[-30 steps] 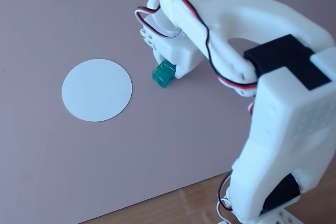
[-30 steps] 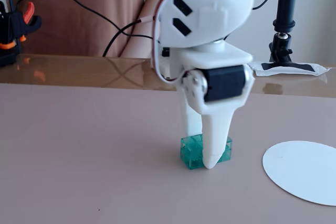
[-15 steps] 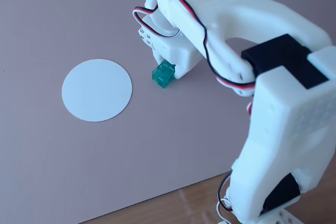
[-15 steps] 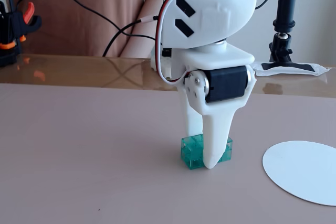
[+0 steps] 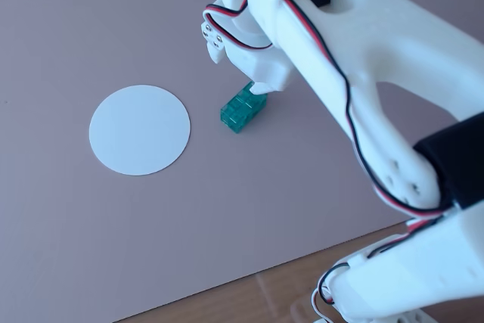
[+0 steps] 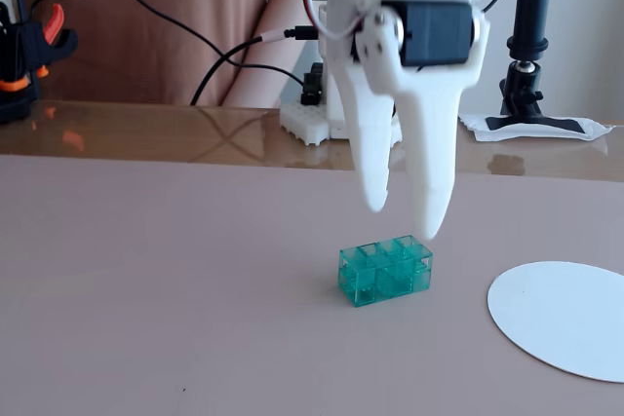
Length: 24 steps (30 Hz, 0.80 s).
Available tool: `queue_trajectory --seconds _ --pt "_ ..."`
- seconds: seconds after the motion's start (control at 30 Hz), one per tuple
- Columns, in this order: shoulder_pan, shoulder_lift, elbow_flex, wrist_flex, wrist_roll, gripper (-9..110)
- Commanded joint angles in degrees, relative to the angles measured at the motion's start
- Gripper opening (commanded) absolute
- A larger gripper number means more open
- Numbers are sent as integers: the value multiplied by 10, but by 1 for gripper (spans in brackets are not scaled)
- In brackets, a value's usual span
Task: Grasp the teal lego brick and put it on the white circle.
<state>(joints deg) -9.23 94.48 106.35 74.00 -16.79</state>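
Observation:
The teal lego brick [image 5: 242,110] lies flat on the pinkish-mauve mat [image 5: 113,43], studs up, and also shows in the low fixed view [image 6: 385,272]. The white circle [image 5: 139,129] lies flat on the mat, a short gap left of the brick in the high fixed view and to its right in the low one [image 6: 565,317]. My white gripper [image 6: 402,221] points down just above the brick's far side, fingers a little apart and holding nothing. In the high fixed view the gripper [image 5: 259,87] overlaps the brick's far end.
The arm's body [image 5: 393,111] fills the right of the high fixed view. A wooden table edge [image 5: 249,293] borders the mat. Behind the mat stand a black-and-orange clamp [image 6: 29,46], a black stand [image 6: 526,36], black cables [image 6: 195,46] and a person in brown.

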Motion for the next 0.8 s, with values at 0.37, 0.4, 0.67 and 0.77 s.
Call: queue_trajectory --seconds 0.37,0.4,0.67,0.77 --pt "77 830 417 -83 0 0" --pt "78 866 430 -66 0 0" --pt "76 879 490 -54 4 0" --pt "55 780 441 -62 10 0"
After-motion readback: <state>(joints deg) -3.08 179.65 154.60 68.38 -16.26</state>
